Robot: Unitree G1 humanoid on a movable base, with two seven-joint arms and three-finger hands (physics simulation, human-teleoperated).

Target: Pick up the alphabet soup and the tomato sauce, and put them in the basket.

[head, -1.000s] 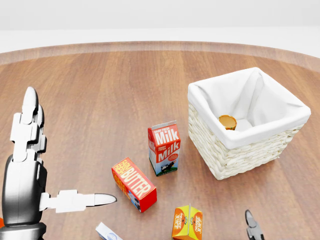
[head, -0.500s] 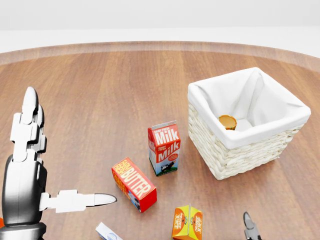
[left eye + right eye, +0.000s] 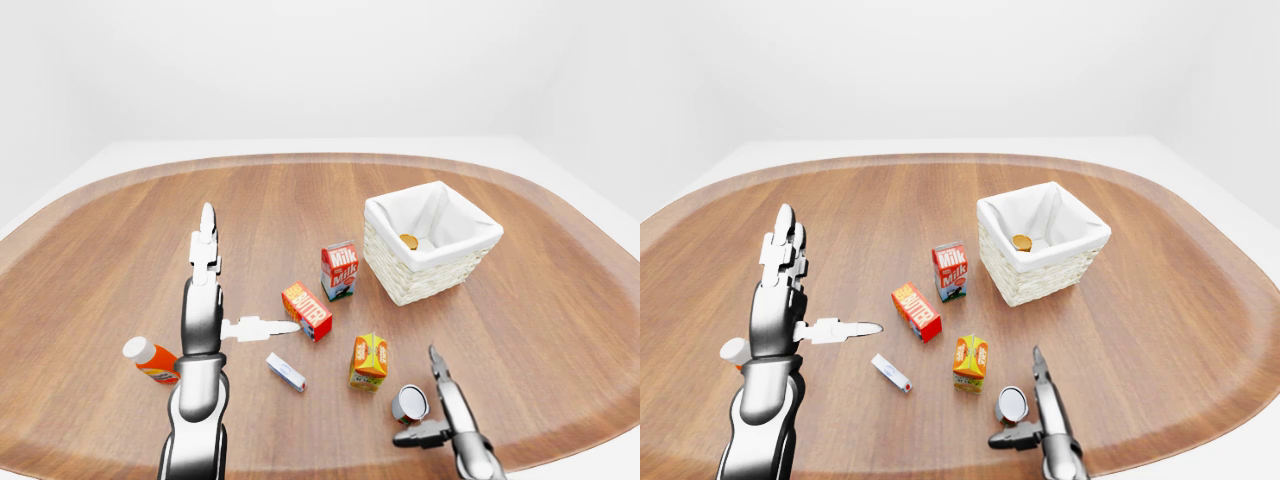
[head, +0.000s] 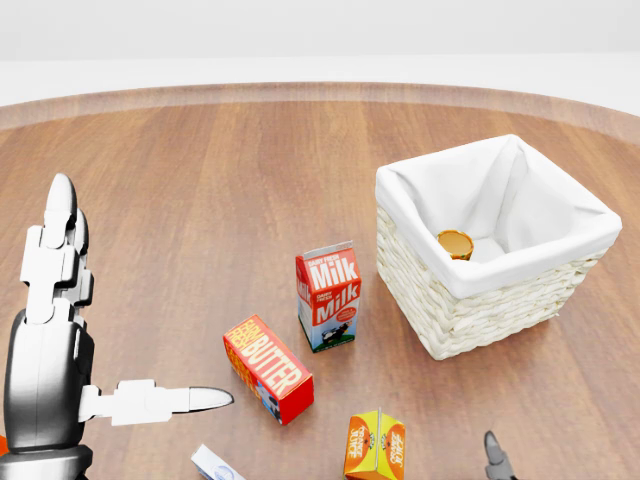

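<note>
One can with an orange-brown top [image 4: 454, 242] lies inside the white-lined wicker basket [image 4: 470, 312] at the right of the head view. A second can [image 3: 1011, 404] stands upright on the wooden table, silver end showing; I cannot read its label. My right hand [image 3: 420, 398] is open just right of that can, one finger pointing up and the thumb stretched under it, not closed round it. My left hand [image 4: 140, 300] is raised and open at the left, fingers straight up, thumb pointing right toward the butter box.
A milk carton [image 4: 328, 297] stands left of the basket. Below it lie a red butter box [image 4: 267, 368], an orange juice carton [image 4: 375, 445] and a small white-and-blue box [image 3: 285, 371]. A white-capped orange bottle [image 3: 150, 360] lies behind my left arm.
In the head view my right hand's fingertip has sunk lower toward the bottom edge. The left hand and the objects have not moved.
</note>
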